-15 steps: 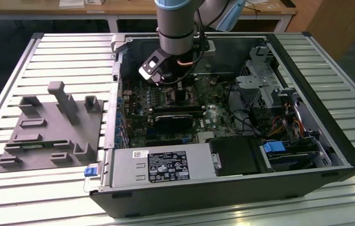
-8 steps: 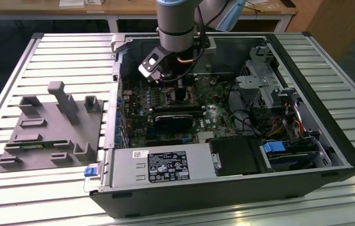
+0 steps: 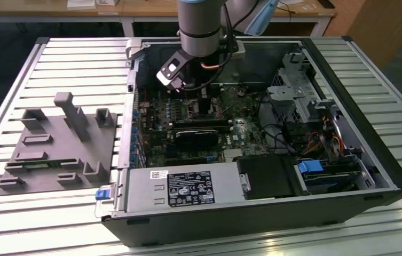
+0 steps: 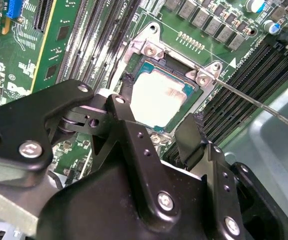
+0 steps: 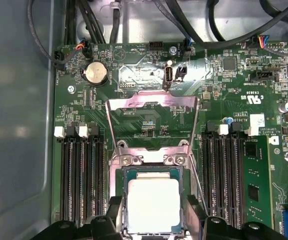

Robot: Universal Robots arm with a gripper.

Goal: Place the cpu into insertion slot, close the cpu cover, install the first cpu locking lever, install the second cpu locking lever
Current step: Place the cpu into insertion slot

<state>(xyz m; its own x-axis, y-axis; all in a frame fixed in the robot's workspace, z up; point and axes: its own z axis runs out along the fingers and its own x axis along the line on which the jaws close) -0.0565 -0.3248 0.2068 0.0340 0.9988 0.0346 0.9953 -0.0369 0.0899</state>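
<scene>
The cpu [image 5: 154, 204], a pale silvery square, lies flat in the insertion slot [image 5: 124, 172] on the green board; the second wrist view shows the cpu [image 4: 160, 95] from the side. My gripper [image 5: 154, 222] hovers just above it, open, with one black fingertip [image 5: 114, 216] off each side of the chip and a small gap to it. The cpu cover [image 5: 151, 102], a thin metal frame with a window, stands flipped back beyond the slot. A thin wire locking lever [image 4: 254, 104] sticks out raised from one corner of the slot. In the exterior view the gripper [image 3: 202, 100] reaches down into the open computer case.
Long black memory slots [image 5: 81, 177] run along both sides of the socket. Cables [image 5: 194, 30] hang over the board's far edge. A black block [image 3: 197, 136], a power supply [image 3: 179, 186] and a drive cage [image 3: 300, 96] fill the case. A grey fixture [image 3: 58, 144] lies at the exterior view's left.
</scene>
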